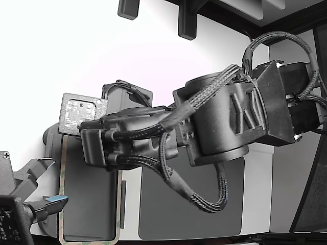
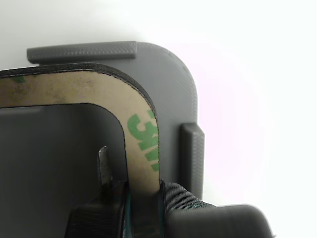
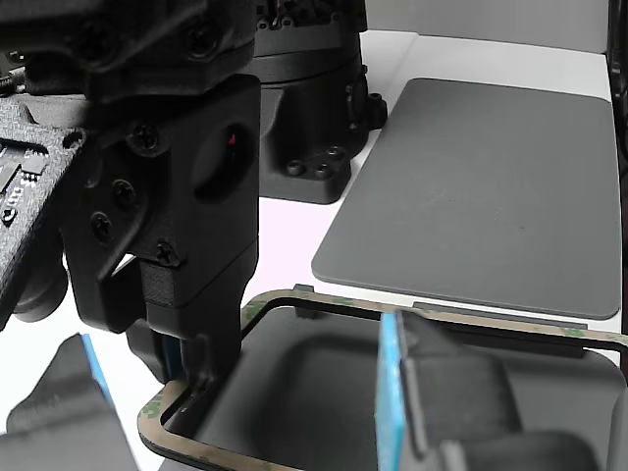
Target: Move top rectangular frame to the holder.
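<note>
The beige-tan frame [image 2: 141,129], with green print on it, shows one rounded corner in the wrist view. My gripper [image 2: 139,182] is shut on the frame's edge, one finger [image 2: 104,166] inside the ring and one outside. The light grey holder [image 2: 171,74] lies right behind the frame, its raised tabs showing past the corner. In the exterior view the frame [image 1: 63,194] rings the holder [image 1: 89,204] at the lower left, under my gripper [image 1: 97,148]. In the other view my gripper [image 3: 201,378] pinches the frame [image 3: 324,302] over the holder [image 3: 314,368]. I cannot tell whether the frame touches the holder.
A large dark grey mat [image 1: 194,214] lies to the exterior view's right of the holder; it also shows in the other view [image 3: 491,186]. A second gripper with blue pads [image 1: 53,200] sits at the frame's near side [image 3: 390,392]. A black arm base [image 3: 314,118] stands behind.
</note>
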Robot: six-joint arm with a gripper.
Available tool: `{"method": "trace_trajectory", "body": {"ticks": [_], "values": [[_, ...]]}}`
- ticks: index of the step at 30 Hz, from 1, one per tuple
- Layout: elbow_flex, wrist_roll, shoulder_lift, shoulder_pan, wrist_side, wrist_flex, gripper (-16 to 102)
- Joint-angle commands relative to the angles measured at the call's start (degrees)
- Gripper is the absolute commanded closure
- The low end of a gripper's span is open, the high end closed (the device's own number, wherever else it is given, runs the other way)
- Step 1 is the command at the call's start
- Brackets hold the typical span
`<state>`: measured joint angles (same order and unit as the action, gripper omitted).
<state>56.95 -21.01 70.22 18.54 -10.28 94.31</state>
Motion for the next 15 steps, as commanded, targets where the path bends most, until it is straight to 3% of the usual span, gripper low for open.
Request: {"method": "trace_trajectory", "body": {"ticks": [1, 15], "values": [[-0.88, 0.35, 1.14, -1.05, -0.09, 0.53, 96], [0.18, 0.44, 0.35, -2.29, 0.88, 0.53, 96]]}}
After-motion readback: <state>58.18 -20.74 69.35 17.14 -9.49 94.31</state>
